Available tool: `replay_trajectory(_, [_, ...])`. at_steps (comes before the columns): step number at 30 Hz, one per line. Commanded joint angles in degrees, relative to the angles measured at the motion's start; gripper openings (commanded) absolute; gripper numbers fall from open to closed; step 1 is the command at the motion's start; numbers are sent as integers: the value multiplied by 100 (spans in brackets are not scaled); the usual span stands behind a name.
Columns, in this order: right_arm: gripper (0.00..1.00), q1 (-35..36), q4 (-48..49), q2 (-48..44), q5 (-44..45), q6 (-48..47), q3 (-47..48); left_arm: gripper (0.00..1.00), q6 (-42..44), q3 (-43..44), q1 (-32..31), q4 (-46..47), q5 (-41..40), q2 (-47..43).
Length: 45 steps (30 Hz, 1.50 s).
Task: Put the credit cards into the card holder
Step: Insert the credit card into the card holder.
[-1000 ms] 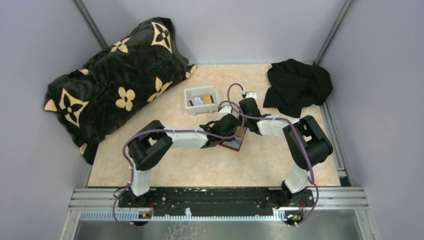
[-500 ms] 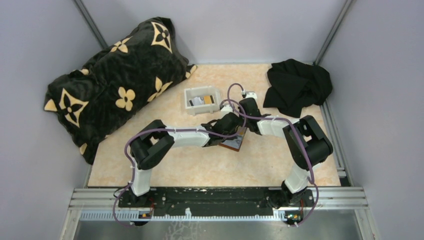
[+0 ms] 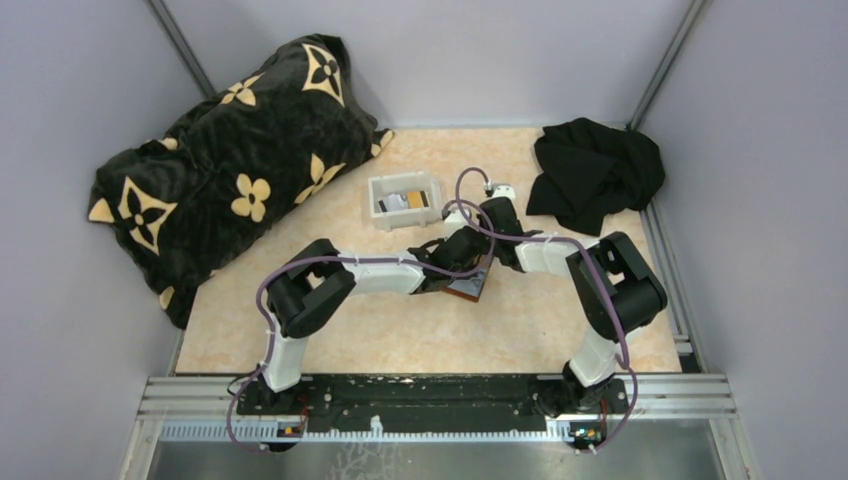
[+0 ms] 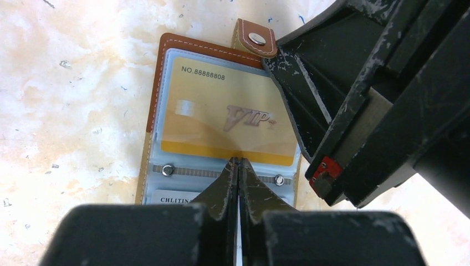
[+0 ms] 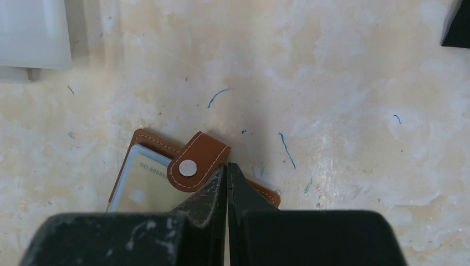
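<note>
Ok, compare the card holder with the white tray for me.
The card holder is brown leather and lies flat and open; the white tray is plastic with upright walls. The card holder has a gold card tucked under a clear sleeve; the white tray has its cards lying uncovered inside. Both hold cards.

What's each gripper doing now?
Left gripper: jaws closed, tips at the edge of the gold plastic card; grip unclear.
Right gripper: jaws closed, pinching the edge of the brown leather card holder.
</note>
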Motion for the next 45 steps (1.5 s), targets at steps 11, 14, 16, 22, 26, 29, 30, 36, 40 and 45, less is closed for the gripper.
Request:
replay_trajectory(11, [0,71,-902,306,-276,236,-443,32,-3,-428,38,-161,-594,-902])
replay_trajectory(14, [0,71,-879,323,-274,252,-418,37,-32,-560,38,-167,-563,-1220])
replay_trajectory(16, [0,71,-877,336,-264,259,-407,39,-116,-626,30,-283,-452,-1395])
replay_trajectory(22, [0,70,-879,269,-242,280,-380,41,-843,-1338,-28,-638,257,-1852])
replay_trajectory(26, [0,71,-817,160,-207,358,-421,41,-1305,-1994,-139,-590,580,-2124])
replay_trajectory(29, [0,71,-848,92,-187,401,-420,41,-1455,-2255,-239,-628,607,-2264])
replay_trajectory(30, [0,71,-855,74,-178,404,-424,41,-1492,-2310,-269,-647,586,-2286])
replay_trajectory(36, [0,100,-883,34,-310,403,-411,41,-1620,-2401,-303,-605,652,-2085])
replay_trajectory(40, [0,133,-1127,94,-285,527,-290,41,-1560,-2124,-300,-719,569,-1716])
replay_trajectory(45, [0,189,-1135,-138,-155,644,-429,41,-1561,-1844,-296,-904,434,-1299])
